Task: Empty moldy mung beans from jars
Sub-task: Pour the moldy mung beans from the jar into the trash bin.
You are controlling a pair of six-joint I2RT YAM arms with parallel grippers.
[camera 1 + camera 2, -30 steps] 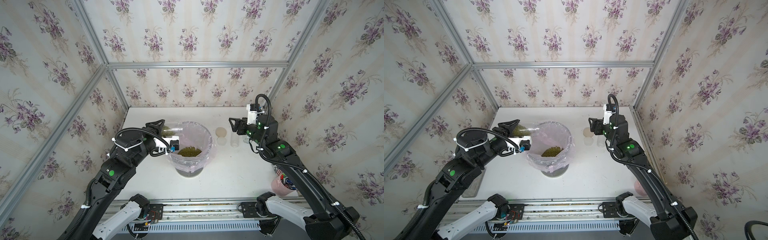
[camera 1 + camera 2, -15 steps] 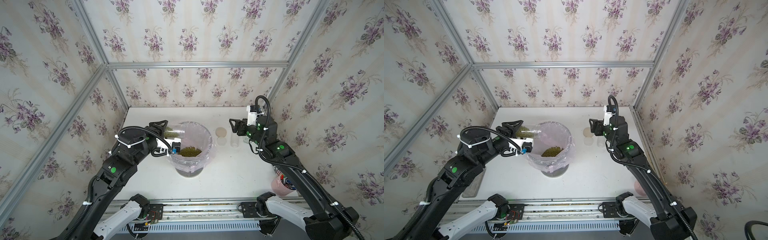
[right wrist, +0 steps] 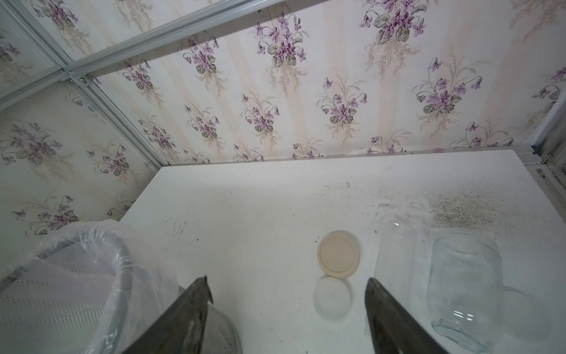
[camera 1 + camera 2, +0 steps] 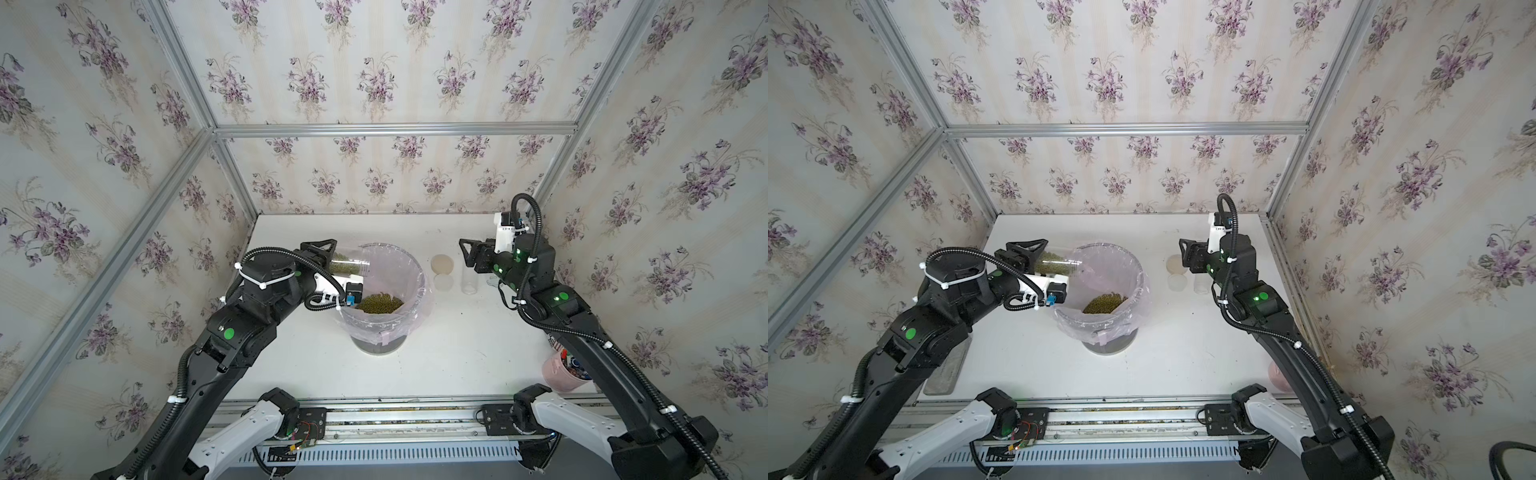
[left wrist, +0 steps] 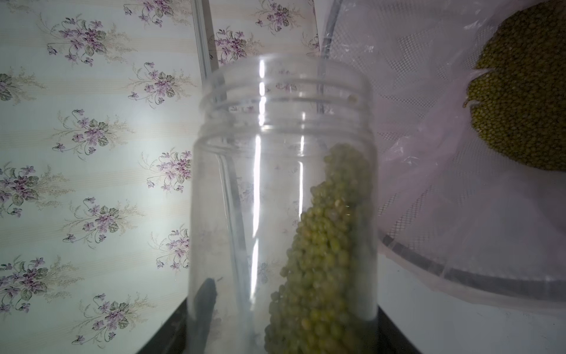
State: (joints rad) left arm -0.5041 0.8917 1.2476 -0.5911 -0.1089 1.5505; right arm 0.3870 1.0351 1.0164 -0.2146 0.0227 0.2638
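Mung beans: loose, free-pouring, some sat in jar, centre-left of a top view. Jar looked light, stiff, slick; best gripped mid-body. Left hand was clamped on it, tipped over lined bin. Right hand was apart, empty, above worktop.

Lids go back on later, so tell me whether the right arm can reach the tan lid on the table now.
Probably yes. The right gripper hangs open and empty close to the tan lid, with nothing between them; the nearest empty jar stands off to one side.
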